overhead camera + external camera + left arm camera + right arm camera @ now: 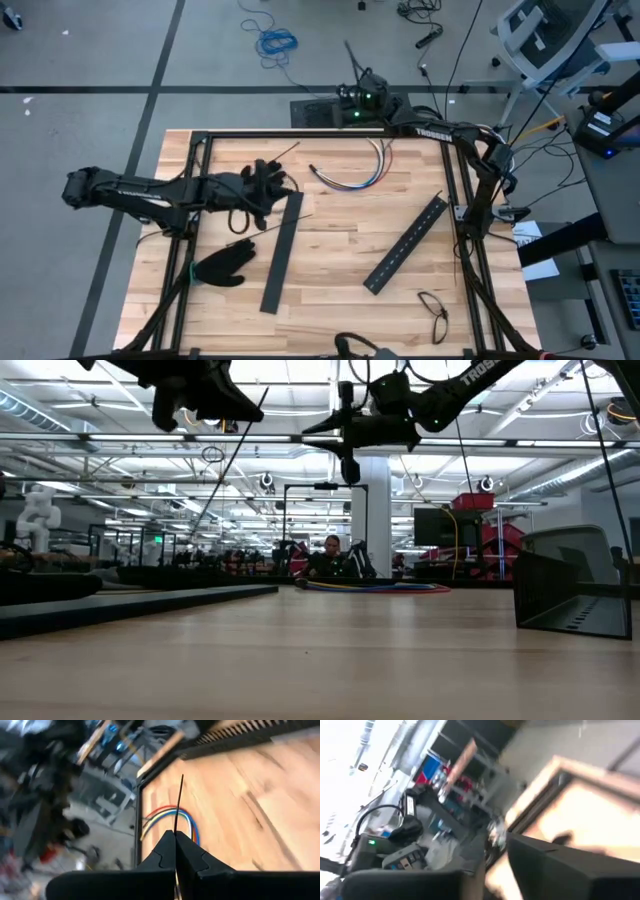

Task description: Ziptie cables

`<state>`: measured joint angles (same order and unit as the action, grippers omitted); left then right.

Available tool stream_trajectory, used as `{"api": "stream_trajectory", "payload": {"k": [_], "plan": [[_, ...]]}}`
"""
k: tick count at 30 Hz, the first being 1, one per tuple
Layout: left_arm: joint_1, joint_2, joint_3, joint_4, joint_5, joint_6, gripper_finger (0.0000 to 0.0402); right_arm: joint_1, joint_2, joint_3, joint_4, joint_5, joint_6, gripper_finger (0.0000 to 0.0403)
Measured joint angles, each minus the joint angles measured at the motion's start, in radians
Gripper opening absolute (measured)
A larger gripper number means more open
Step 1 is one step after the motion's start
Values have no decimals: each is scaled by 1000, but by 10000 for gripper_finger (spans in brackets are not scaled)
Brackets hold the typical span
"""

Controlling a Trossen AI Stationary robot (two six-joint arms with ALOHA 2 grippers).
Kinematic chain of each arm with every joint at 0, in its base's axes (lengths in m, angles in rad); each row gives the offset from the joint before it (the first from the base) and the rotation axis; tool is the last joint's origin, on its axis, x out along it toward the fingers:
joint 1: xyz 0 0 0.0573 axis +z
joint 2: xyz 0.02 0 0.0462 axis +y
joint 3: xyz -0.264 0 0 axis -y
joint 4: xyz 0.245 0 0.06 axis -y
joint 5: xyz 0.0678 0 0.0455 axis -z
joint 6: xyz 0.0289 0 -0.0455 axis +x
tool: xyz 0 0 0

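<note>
Left claw (175,840) is clamped tight on a ziptie (178,802), the thin dark strip sticking straight out past the fingertips, so the free end is out front and ready to thread. From above, that claw (262,186) hangs over the bench (340,225) at about ten o'clock, raised off the wood, with the strip (287,152) angling off toward one o'clock. It looks aimed at the work.

And the work is right ahead: the cables (167,817), red, yellow, white and blue, lie in a loose curve on the wood beyond the strip's tip. Overhead they sit at twelve o'clock near the far rail (352,172), well apart from the left claw, untied as yet.

Nearer the middle, two black bars lie flat, one (282,250) at seven o'clock, a slotted one (405,243) at four o'clock. A black glove (220,265) rests at eight o'clock.

Farthest off, the right claw (358,92) waits beyond the far edge at twelve o'clock; its fingers stand slightly open.
</note>
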<state>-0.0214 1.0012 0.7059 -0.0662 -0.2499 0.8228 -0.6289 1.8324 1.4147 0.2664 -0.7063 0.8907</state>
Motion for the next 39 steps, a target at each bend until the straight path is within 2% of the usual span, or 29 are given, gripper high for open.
{"api": "stream_trajectory", "payload": {"k": [3, 5, 7, 9, 11, 18, 24, 33, 36, 39], "plan": [[-32, 23, 0, 1, 10, 150, 0, 32, 0, 0, -126, -11, -2, 143], [-61, 29, 0, 2, -13, 305, 0, 62, 0, 0, -251, 4, -38, 173], [-84, 36, 1, 16, -54, 472, 0, 96, 1, -4, -370, 70, -88, 196], [-97, 45, 1, 45, -71, 571, 0, 125, 3, -23, -393, 129, -92, 207], [-109, 58, 17, 53, -75, 596, 0, 144, 3, -52, -331, 150, -6, 211], [-167, 105, 98, 22, -95, 626, 0, 199, 2, -214, 51, 265, 357, 209], [-221, 115, 139, -25, -95, 572, 0, 241, 2, -340, 417, 454, 590, 209], [-236, 140, 171, -27, -80, 573, 0, 314, 12, -352, 477, 618, 642, 208], [-236, 140, 174, -21, -54, 571, 0, 315, 48, -341, 566, 628, 695, 208], [-236, 140, 174, -22, -46, 571, 0, 321, 89, -312, 584, 621, 723, 208]]}}
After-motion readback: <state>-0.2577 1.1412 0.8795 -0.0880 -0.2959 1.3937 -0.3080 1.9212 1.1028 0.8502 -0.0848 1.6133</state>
